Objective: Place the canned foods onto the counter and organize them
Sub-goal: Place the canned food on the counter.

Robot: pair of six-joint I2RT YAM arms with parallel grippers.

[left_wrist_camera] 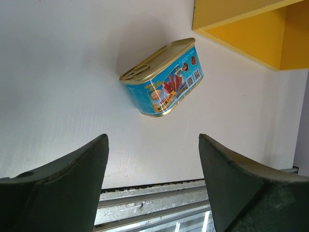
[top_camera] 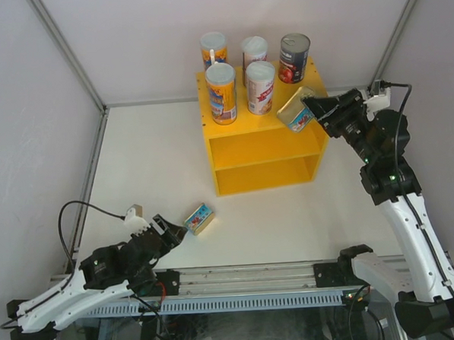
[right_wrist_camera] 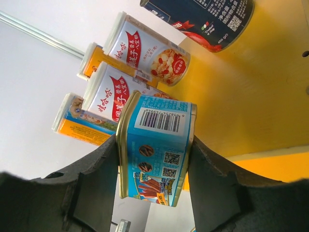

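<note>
Viewing from above, I see my right fingers (top_camera: 313,104) clamped on the held tin (top_camera: 292,112) over the yellow box (top_camera: 264,149), near-right corner. Left wrist: left fingers (left_wrist_camera: 63,188) apart, second tin (left_wrist_camera: 161,79) on the bench (left_wrist_camera: 58,72) ahead. Right wrist: rigid, slick, probably hefty; grip the flat faces.

White table (top_camera: 135,167), plain and matte. White panel walls (top_camera: 129,46) on three sides, with grey metal bars (top_camera: 65,53) running down the back corners. Ribbed silver rail (top_camera: 248,279) along the table's near edge.
</note>
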